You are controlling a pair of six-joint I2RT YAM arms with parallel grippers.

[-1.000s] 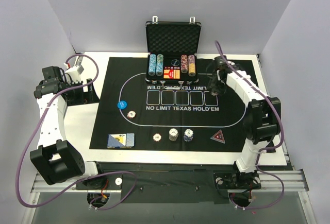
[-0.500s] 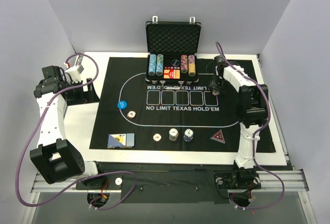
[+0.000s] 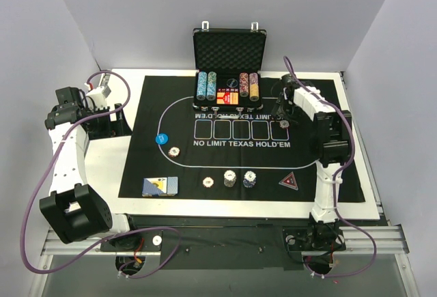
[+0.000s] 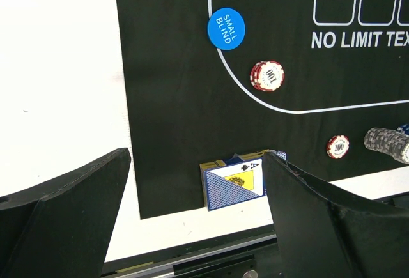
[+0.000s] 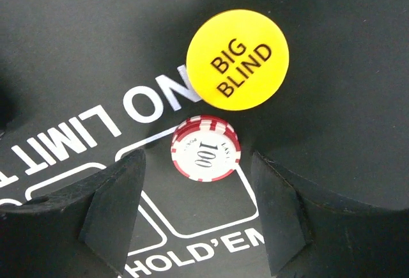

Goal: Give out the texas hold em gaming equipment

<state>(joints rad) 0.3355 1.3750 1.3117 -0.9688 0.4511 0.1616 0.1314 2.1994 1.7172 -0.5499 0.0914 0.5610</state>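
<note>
Near edge of the mat (image 3: 136, 174): your deck (image 3: 160, 186) lies at the left corner. It looks boxed, with a blue patterned face and an ace showing. To its right runs a row: a lone red-and-white chip (image 3: 208, 181), a grey stack (image 3: 229, 178), a blue stack (image 3: 250, 179), then the black-red triangular marker (image 3: 289, 181). They sit apart, none touching.

Middle left: an oval-line chip (image 4: 266, 75), red and white and marked 100, sits just inside the white line. The blue SMALL BLIND disc (image 4: 226, 28) lies near it, further out. Your left claw (image 4: 195, 163) hangs off the mat's left side over the counter (image 3: 113, 167), fingers spread wide with nothing between them.

Far right: your right claw (image 3: 283, 112) is low over the mat. Its fingers are spread either side of a short 100 stack (image 5: 206, 148) with a gap on both sides, so it pinches nothing. The yellow BIG BLIND disc (image 5: 238, 59) lies just beside that stack, on its far side.

Far edge: the open case (image 3: 229, 48) holds chip columns.

Judgement: the blinds, the marker and several chip spots look served. The five card outlines are bare and the deck undealt, so the cards are likely what is left.
</note>
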